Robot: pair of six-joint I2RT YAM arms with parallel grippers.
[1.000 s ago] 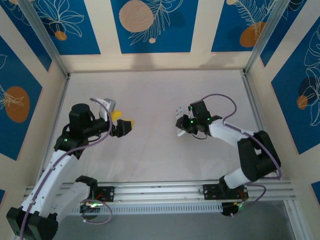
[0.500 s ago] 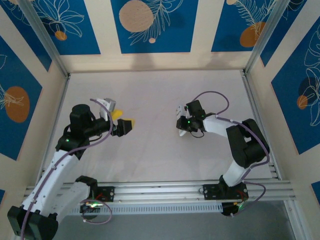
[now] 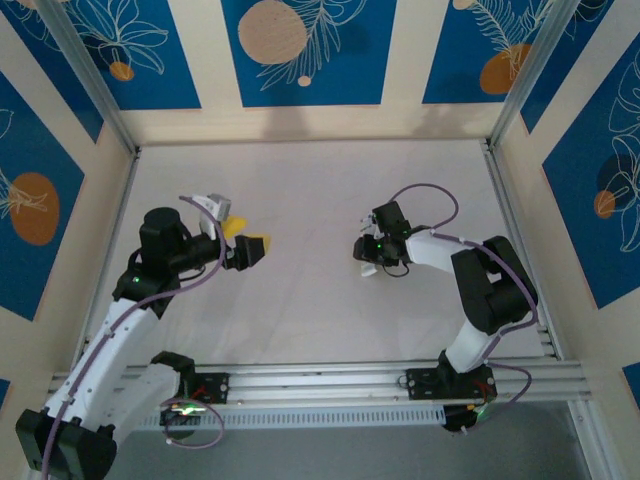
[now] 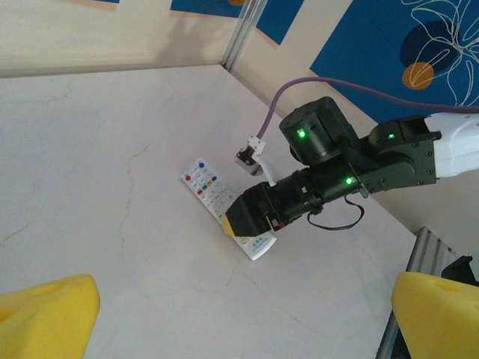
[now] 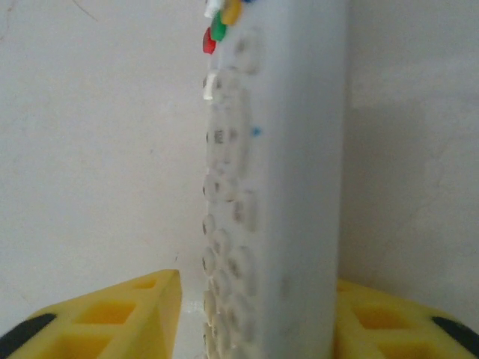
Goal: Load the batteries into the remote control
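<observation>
The white remote control (image 4: 203,182) lies on the table right of centre, tipped on its long edge, coloured and grey buttons facing left, and is also in the top view (image 3: 361,243). My right gripper (image 4: 245,224) straddles its near end. Between the yellow fingers (image 5: 112,314) the remote control (image 5: 277,164) fills the middle. A gap shows between it and the left pad, while the right pad sits close against it. The jaws stand open around it. My left gripper (image 3: 246,240) hovers at the left, wide open with nothing between its fingers (image 4: 45,314). The batteries are out of view.
The pale tabletop (image 3: 300,190) is ringed by cream and blue walls, with metal posts at the back corners. An aluminium rail (image 3: 320,380) carrying the arm bases runs along the near edge. The right arm's purple cable (image 3: 425,192) loops above its wrist.
The right arm folded up at the elbow and its gripper settled lower with the remote. Its jaws widened off the remote. The left arm stayed put.
</observation>
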